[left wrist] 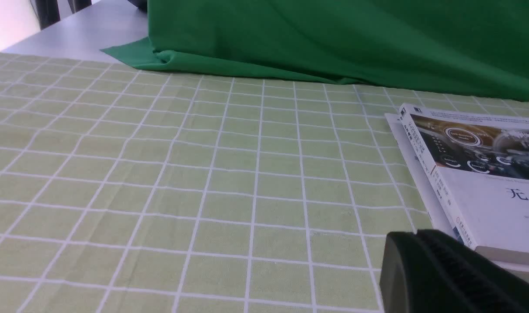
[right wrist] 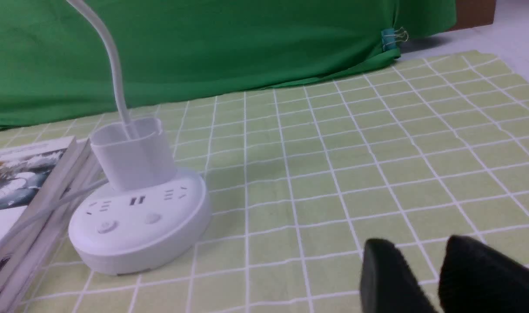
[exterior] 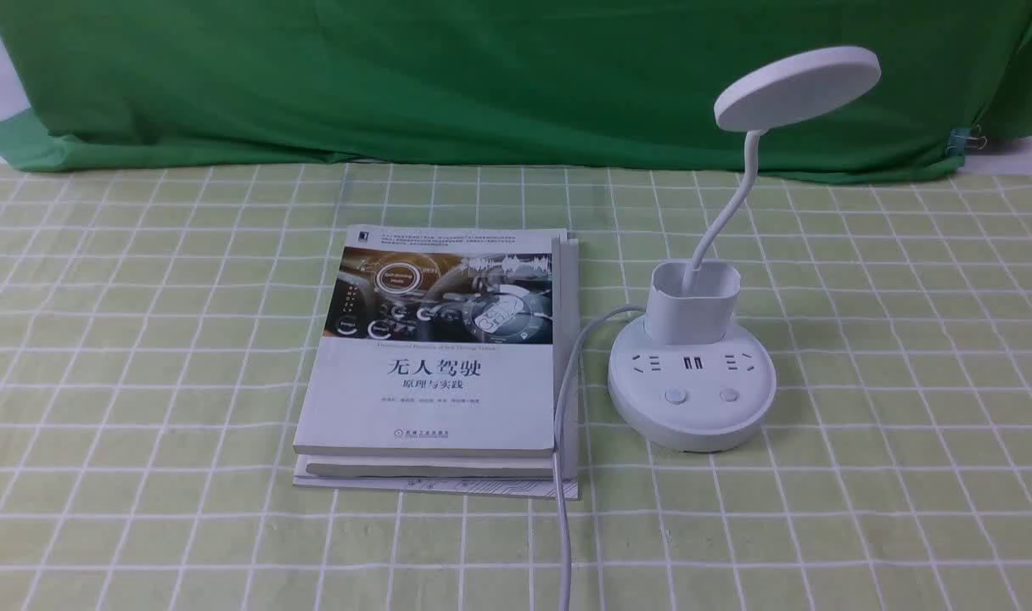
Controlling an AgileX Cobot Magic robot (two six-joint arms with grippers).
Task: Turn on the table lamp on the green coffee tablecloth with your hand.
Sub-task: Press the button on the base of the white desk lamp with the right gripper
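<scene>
A: Where does the table lamp (exterior: 692,373) stand?

B: It stands on the green coffee tablecloth (exterior: 143,339), in the right half of the tabletop. Its round base (exterior: 694,420) is just beside the books (exterior: 435,399). The cord (exterior: 562,543) leaves the base, runs along the books' edge and comes toward the robot.

A: Which arm is nearer?

B: The right one, by a fair margin. Neither arm shows in the front view, but the right wrist camera sees the base close ahead, with bare cloth between it and the claw. The left wrist camera sees only cloth and the books, which lie between that arm and the lamp.

A: And the claws?

B: The right claw (right wrist: 438,278) has its two fingers parted by a narrow gap, with nothing between them. Only one dark mass of the left claw (left wrist: 447,274) shows at the frame's edge, and it is closed.

A: What does the move turn on?

B: The two buttons (exterior: 675,395) sit side by side on the base's near lip, facing up. The lamp lies forward of the right claw and inward, toward the robot's left. The claw probably has to cross that cloth and come down from above, clear of the bent neck (exterior: 720,221). Which button lights the lamp is not legible here.
</scene>
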